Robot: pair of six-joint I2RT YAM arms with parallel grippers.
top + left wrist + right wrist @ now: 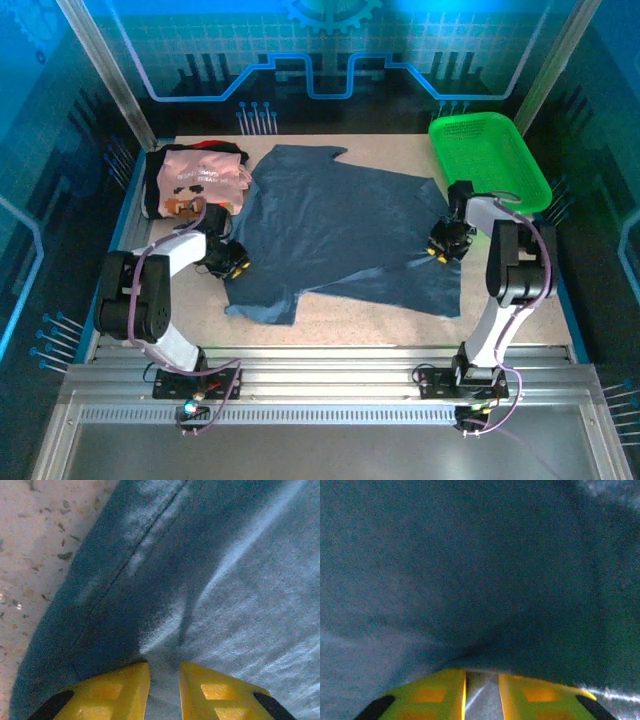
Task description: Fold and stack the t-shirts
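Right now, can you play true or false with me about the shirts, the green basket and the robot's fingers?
1. The blue t-shirt lies spread out on the table. True.
2. The pink t-shirt is inside the green basket. False: it lies folded at the far left corner, on top of the black t-shirt.
3. The left fingers are at the blue t-shirt's left edge. True.
4. The right fingers are holding the green basket. False: they pinch the blue t-shirt at its right edge, apart from the basket.
5. The green basket stands at the far right of the table. True.
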